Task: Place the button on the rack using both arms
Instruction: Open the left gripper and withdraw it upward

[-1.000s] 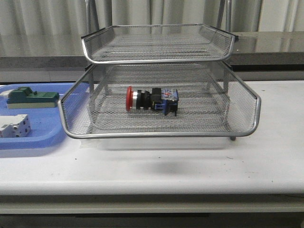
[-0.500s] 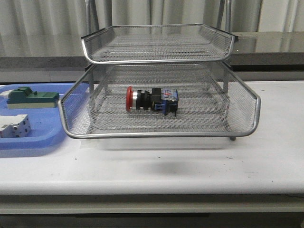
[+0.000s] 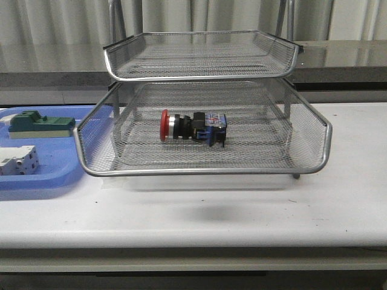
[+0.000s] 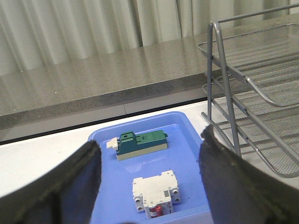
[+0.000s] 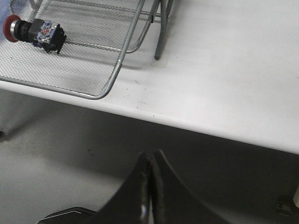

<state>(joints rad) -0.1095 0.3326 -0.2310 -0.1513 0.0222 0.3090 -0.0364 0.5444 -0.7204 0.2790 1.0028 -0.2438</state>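
The button (image 3: 192, 128) lies on its side in the lower tier of the rack (image 3: 205, 171) on the worktop (image 3: 242, 211), nothing touching it. Beside the rack, a blue tray (image 3: 36, 181) holds 2 blocks. My left tool (image 4: 149, 182) is spread apart, my right tool (image 5: 150, 186) pressed together, empty. Nothing moved since 1 second ago.

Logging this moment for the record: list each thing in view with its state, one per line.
button: lying on its side in the rack's lower tier, ungripped
rack: upright on the table, top tier bare
left gripper: open, holding nothing
right gripper: shut, holding nothing
green-and-cream block: resting in the blue tray
white breaker: resting in the blue tray
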